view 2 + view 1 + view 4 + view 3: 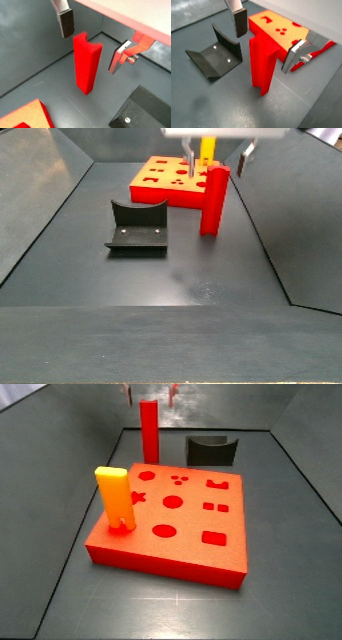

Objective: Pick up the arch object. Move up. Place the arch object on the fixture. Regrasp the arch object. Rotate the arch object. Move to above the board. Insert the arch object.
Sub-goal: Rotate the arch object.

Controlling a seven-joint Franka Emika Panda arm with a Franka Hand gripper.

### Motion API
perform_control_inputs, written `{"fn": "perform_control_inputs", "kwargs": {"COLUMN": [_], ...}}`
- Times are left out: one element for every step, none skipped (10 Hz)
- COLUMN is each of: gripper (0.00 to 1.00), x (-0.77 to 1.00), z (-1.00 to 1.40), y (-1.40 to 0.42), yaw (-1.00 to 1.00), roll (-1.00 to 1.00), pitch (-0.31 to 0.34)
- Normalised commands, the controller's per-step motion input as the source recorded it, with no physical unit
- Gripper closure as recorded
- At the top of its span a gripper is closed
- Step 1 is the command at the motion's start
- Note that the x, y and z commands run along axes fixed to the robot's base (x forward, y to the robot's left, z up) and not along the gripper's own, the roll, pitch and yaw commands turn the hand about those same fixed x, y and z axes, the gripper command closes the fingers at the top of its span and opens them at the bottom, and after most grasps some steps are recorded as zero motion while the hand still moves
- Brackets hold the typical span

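Between my fingers (240, 22) the arch object (262, 64) stands upright on the dark floor, its lower end resting there and its top reaching up into the gap. My gripper (266, 39) hangs directly over it, spread wide: one pad sits apart from one face of the bar and the other finger (119, 56) stands off the opposite face, so I have hold of nothing. I judge the wide spread is there so I can straddle the bar's top without knocking it over, since a tall slim piece balanced on its end would tip at a light sideways touch.

Both wrist views show grey floor between each pad and the red, which tells me I am roughly centred but not yet in contact. In a side view the bar (214, 199) stands beside the fixture (138, 228), well clear of its scoop, and the board (171, 181) lies just behind. From the other side the bar (150, 431) rises near the fixture (211, 450), past the far edge of the board (174, 549), while the yellow-topped peg (115, 499) stands in its hole by the near corner.

The pick-up looks to be the step in hand; closing squarely on the flat faces should keep the bar vertical
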Motion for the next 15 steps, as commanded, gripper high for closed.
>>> {"fn": "perform_control_inputs", "kwargs": {"gripper": [0.0,0.0,0.0,0.0,0.0,0.0,0.0,0.0,0.0,0.0,0.0,0.0,0.0,0.0,0.0], "x": [-0.02,-0.01,0.01,0.0,0.02,0.03,0.03,0.03,0.03,0.03,0.03,0.03,0.03,0.03,0.03], "z": [0.65,0.47,0.23,0.0,-0.1,-0.07,-0.05,-0.05,-0.04,-0.04,-0.04,-0.03,-0.03,-0.03,-0.03], "y": [0.02,0.02,0.02,0.08,0.07,0.04,0.03,0.02,0.01,0.01,0.01,0.01,0.01,0.01,0.01], "yaw": [-0.03,-0.03,-0.03,1.0,1.0,1.0,1.0,1.0,1.0,1.0,1.0,1.0,1.0,1.0,1.0], "roll": [0.0,0.0,0.01,0.0,0.0,0.0,0.0,0.0,0.0,0.0,0.0,0.0,0.0,0.0,0.0], "pitch": [0.048,0.064,0.087,0.008,0.007,0.006,0.006,0.006,0.006,0.006,0.006,0.006,0.006,0.006,0.006]}}
